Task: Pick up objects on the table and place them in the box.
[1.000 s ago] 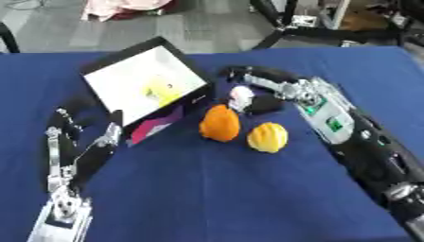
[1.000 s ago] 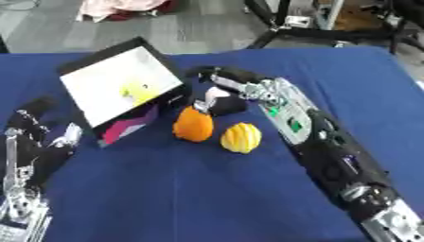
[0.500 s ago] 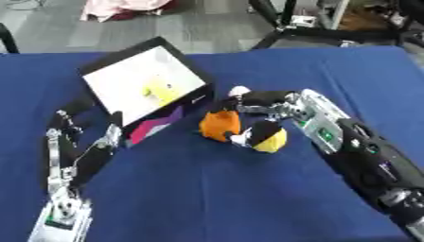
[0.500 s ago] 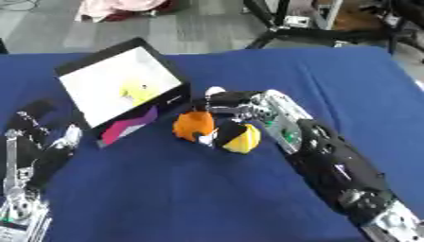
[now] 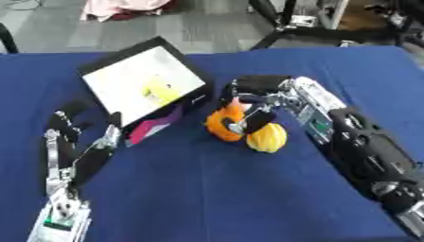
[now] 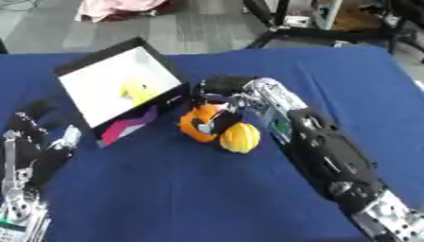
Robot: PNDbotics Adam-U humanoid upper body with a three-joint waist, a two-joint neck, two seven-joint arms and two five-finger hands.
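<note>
Right hand point(image 5: 248, 101) curled over orange fruit point(image 5: 222, 126), grasping it; box point(image 5: 145, 87) lies to hand's left, near.

Matt blue cloth on the table point(image 5: 190, 189); black-and-silver metal right hand point(image 5: 257, 101).

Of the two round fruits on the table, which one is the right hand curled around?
The orange fruit, nearer the box. The right hand curls over it; the yellow fruit lies free beside it.

box point(image 5: 141, 87) left, two fruits point(image 5: 248, 132) right
</note>
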